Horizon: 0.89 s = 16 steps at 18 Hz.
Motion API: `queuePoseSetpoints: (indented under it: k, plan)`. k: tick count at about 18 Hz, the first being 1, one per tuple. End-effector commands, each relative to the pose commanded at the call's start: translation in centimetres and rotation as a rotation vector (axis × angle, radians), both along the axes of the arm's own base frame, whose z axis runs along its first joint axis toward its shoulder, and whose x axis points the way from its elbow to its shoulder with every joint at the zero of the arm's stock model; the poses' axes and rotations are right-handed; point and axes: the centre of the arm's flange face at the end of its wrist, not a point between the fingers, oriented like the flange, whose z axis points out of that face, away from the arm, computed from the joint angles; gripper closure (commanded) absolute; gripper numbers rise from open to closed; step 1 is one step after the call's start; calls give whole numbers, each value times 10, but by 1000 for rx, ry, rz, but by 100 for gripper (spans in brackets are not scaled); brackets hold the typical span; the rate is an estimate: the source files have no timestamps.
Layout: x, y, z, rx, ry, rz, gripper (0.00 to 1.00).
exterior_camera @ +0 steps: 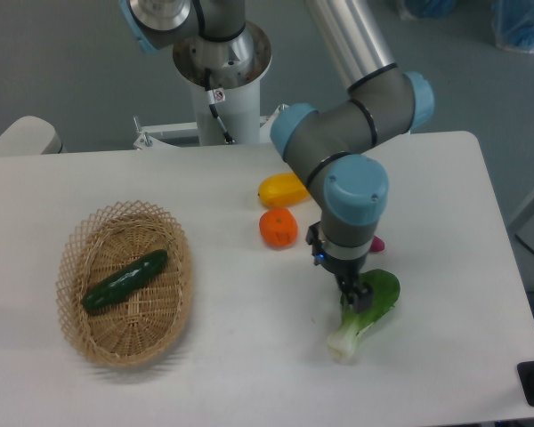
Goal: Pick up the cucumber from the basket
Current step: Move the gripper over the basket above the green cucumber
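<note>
We see the cucumber point(125, 280) lying inside the basket point(80, 338), tilted from 8 o'clock up to 2 o'clock, at the left of the table point(231, 374). Well apart, toward 3 o'clock from the basket, the gripper point(356, 296) hangs over the bok choy point(367, 311); we cannot tell whether its fingers are spread or closed. At 10 o'clock from the gripper sit an orange fruit point(278, 228) and, just beyond, a yellow fruit point(283, 189).

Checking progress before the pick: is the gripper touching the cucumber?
Apart. The camera view shows the gripper over the bok choy, far from the cucumber.
</note>
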Motion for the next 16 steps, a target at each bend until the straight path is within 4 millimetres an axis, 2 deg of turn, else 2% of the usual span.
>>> queuePoseSetpoints:
  k: [2,5,13,16]
  plan:
    - [18,6,-4,16,-28,25,0]
    - [48,24,2,19,-32,49,0]
    - [166,71,4,-2,-68,210,0]
    - [207,81,-5,-23,-84,245,0]
